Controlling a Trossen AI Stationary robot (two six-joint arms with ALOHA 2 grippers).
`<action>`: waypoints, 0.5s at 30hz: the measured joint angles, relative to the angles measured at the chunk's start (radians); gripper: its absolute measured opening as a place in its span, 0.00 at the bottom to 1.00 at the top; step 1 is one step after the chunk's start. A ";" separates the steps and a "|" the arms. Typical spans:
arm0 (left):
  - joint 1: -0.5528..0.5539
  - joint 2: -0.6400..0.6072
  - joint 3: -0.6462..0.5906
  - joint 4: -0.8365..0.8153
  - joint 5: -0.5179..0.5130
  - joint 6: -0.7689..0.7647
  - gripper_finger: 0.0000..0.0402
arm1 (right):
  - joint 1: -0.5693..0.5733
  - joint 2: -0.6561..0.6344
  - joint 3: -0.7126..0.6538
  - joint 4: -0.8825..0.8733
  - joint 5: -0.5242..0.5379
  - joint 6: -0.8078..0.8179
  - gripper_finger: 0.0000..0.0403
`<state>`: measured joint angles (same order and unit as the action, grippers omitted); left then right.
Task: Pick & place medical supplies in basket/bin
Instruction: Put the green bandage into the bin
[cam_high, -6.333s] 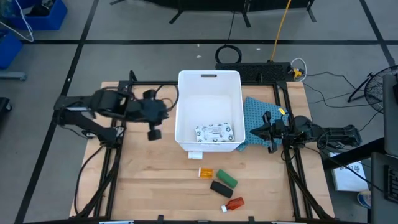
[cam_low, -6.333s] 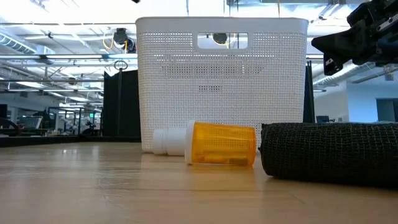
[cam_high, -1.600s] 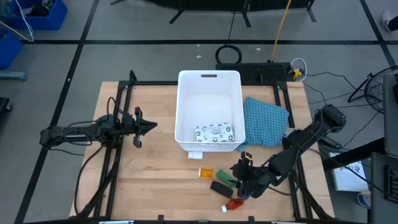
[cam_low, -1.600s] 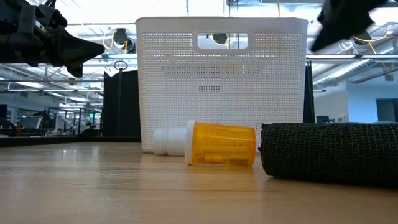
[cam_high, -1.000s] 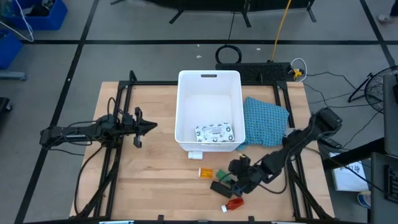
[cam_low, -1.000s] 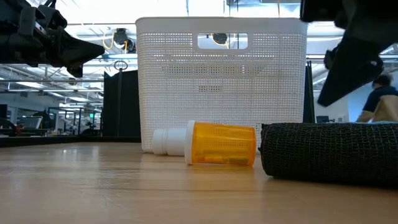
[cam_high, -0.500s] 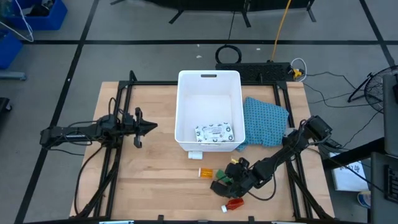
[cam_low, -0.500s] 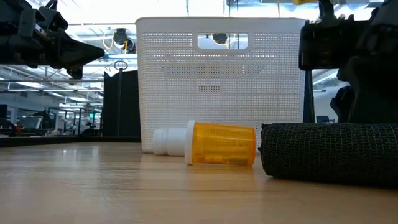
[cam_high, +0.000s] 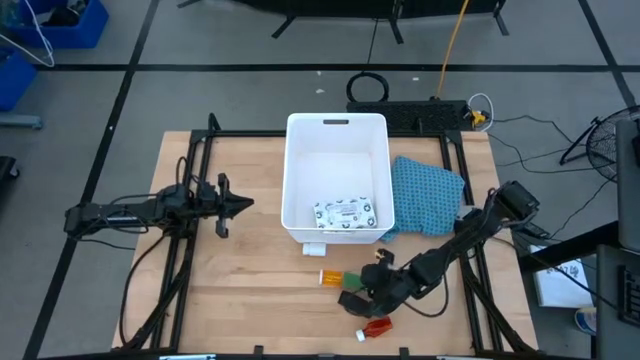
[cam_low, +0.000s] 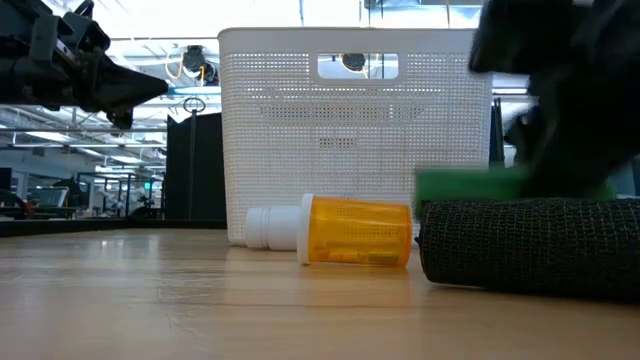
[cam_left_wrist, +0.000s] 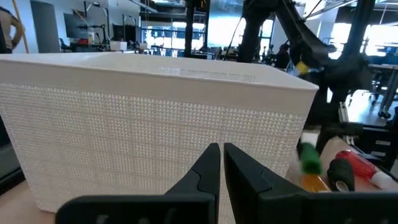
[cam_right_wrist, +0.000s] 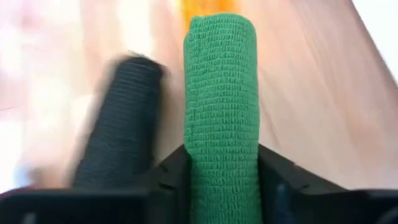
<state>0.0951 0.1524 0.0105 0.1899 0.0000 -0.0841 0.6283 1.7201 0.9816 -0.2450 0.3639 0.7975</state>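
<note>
The green block (cam_right_wrist: 221, 81) sits between the fingers of my right gripper (cam_right_wrist: 221, 168), which is shut on it near the table's front (cam_high: 372, 288). In the low view the green block (cam_low: 468, 185) shows just above the black block (cam_low: 520, 245). The black block (cam_high: 352, 300), the orange-and-white vial (cam_high: 330, 277) and the red white-capped bottle (cam_high: 376, 326) lie on their sides on the table. The white basket (cam_high: 336, 130) holds the printed packet (cam_high: 345, 213). My left gripper (cam_high: 240, 203) waits shut, left of the basket. My right gripper pinches the green block between its two fingers (cam_right_wrist: 169, 173), one on each long side near the block's end (cam_right_wrist: 200, 155). The fingers slant down from the table's right, and the block sticks out forward from between them. In the low view it shows raised above the black block.
A blue patterned cloth (cam_high: 428, 195) lies right of the basket. A small white piece (cam_high: 314, 249) rests at the basket's near wall. Bare wood (cam_high: 250, 290) stretches left of the items.
My right gripper has sunk toward the green block, shifted a little toward the table's left edge and rolled its wrist. The green block, hidden behind the black block in the low view before, now shows above it.
</note>
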 joint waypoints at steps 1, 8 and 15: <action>0.000 0.000 0.000 -0.004 0.000 0.000 0.06 | 0.001 -0.010 0.001 0.015 -0.001 -0.054 0.25; 0.000 0.000 0.000 -0.016 -0.001 0.001 0.06 | 0.014 -0.115 0.000 0.180 -0.043 -0.446 0.16; 0.000 0.000 0.000 -0.013 -0.001 0.010 0.06 | -0.002 -0.337 0.001 0.204 -0.159 -0.727 0.19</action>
<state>0.0951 0.1524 0.0105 0.1772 -0.0013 -0.0742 0.6264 1.3833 0.9821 -0.0413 0.2052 0.0707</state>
